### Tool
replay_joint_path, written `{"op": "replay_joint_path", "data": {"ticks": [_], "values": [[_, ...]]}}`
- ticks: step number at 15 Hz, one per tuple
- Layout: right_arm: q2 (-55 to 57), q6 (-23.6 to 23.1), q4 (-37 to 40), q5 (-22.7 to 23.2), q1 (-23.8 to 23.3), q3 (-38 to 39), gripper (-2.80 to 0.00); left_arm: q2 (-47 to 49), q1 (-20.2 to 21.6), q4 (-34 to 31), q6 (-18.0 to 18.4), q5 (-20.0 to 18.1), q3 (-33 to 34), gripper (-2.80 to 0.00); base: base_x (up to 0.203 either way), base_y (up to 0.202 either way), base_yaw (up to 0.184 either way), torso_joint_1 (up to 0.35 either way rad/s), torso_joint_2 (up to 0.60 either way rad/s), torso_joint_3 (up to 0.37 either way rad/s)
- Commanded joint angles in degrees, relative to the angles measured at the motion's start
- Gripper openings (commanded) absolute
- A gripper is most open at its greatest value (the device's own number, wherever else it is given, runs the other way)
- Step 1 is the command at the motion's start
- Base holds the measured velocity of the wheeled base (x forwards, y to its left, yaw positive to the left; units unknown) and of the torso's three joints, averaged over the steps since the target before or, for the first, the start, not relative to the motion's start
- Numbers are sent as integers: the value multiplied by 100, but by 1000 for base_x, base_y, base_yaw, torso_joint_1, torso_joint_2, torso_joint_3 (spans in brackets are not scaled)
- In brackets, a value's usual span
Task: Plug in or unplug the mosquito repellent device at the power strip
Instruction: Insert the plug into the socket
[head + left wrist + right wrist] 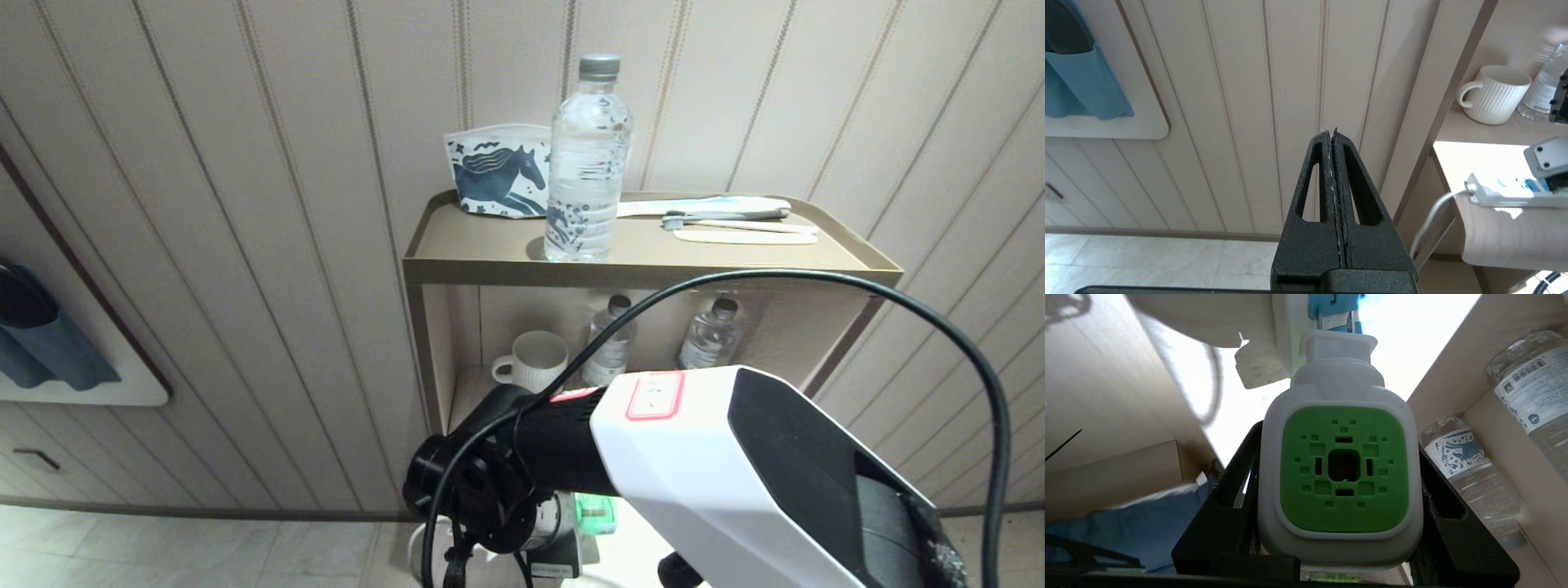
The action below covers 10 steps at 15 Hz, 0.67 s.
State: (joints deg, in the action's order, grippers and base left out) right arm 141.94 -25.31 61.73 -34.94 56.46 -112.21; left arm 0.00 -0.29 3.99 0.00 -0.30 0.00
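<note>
While the prongs meet the socket: plugging or unplugging, I cannot tell which.
Right tool (1339, 522): pinching the repellent device (1339, 469) by its sides, prongs at a blue socket of the power strip (1290, 330).
Next move: keep it straight along the prongs.
Left tool (1334, 134): pressed together, empty, well apart from the strip.
Views: only the right wrist shows the prongs; the head view's arm hides the strip.
</note>
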Motion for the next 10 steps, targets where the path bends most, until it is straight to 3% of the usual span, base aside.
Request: {"op": "replay_joint_path", "data": {"ticks": [1, 10], "values": [[-69, -18, 41, -22, -3, -2, -280, 0, 3, 6, -3, 3, 0, -280, 0, 0, 0, 0, 0, 0], [-52, -18, 14, -31, -65, -2, -280, 0, 1, 6, 0, -3, 0, -280, 0, 0, 0, 0, 0, 0]]}}
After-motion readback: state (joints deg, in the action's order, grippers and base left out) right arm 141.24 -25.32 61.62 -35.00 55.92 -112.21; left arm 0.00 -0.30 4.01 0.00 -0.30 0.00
